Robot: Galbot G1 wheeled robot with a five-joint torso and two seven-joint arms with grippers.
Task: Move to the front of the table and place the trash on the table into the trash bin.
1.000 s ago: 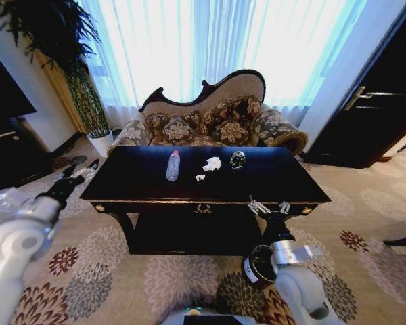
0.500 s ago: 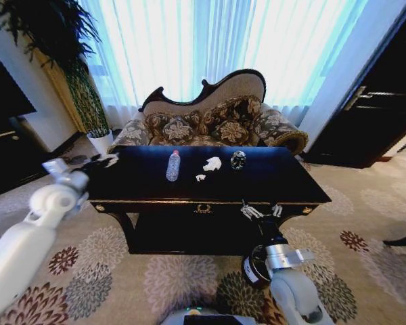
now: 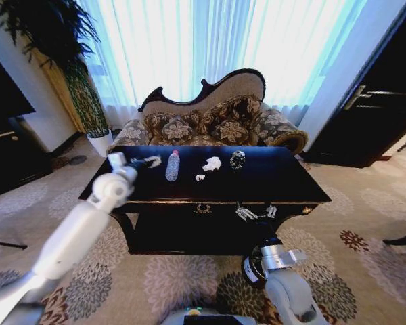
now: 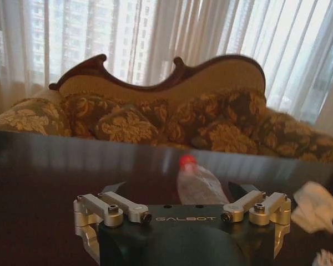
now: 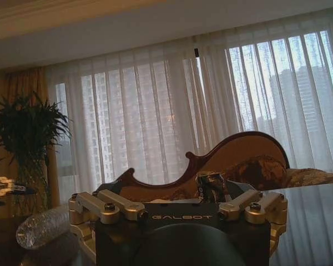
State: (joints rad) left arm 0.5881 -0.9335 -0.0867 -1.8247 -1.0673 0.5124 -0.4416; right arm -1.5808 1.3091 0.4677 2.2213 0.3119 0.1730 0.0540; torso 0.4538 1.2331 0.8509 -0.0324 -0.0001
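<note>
A floral-upholstered sofa [image 3: 210,122] with a carved dark wood frame is set before sheer white curtains [image 3: 216,47], through which bright daylight is admitted. The floor is covered by a beige carpet [image 3: 365,223] patterned with flower medallions. A tall potted plant [image 3: 68,61] is placed at the left, and dark cabinets [image 3: 379,108] are ranged along both sides.

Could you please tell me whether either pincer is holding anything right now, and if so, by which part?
Nothing is held. The left pincer hovers open over the table beside the plastic bottle; the right pincer is open and empty at the table's front edge.

Head view high over the table [image 3: 210,179]; both wrist views low at tabletop level, all toward the sofa [image 3: 210,118].
</note>
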